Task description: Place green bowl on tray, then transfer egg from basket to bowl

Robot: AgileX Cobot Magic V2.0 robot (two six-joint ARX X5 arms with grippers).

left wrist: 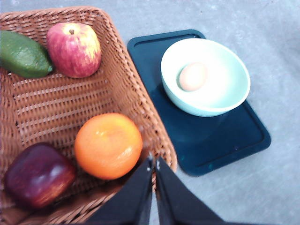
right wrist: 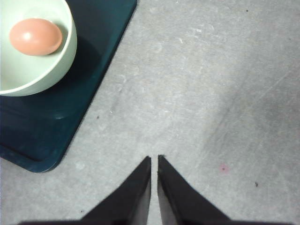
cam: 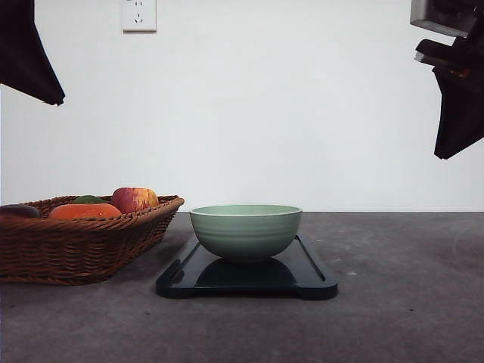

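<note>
**Egg in the bowl, both grippers raised and closed**

On the left of the front view we see the left gripper (cam: 30, 53) high above the table; in its wrist view its fingers (left wrist: 140, 187) are pressed together with only a thin slit between them, and they hold nothing. Below it stands the basket (cam: 113, 242) on the grey table (cam: 408, 302). Inside the basket we see an orange (left wrist: 108, 145), a dark red fruit (left wrist: 37, 174), a red-yellow apple (left wrist: 74, 49) and a green fruit (left wrist: 24, 55), the green fruit lying against the apple. Just beside the basket, to the right, is the tray (cam: 310, 276), and we cannot tell if they touch. The green bowl (cam: 246, 231) stands upright on the tray, and the egg (right wrist: 35, 36) lies inside it. Nothing covers the bowl. Far right, the right gripper (cam: 457, 98) hangs high over bare table; its fingers (right wrist: 136, 192) are also nearly together and empty. A wall socket (cam: 138, 15) is on the white wall.
</note>
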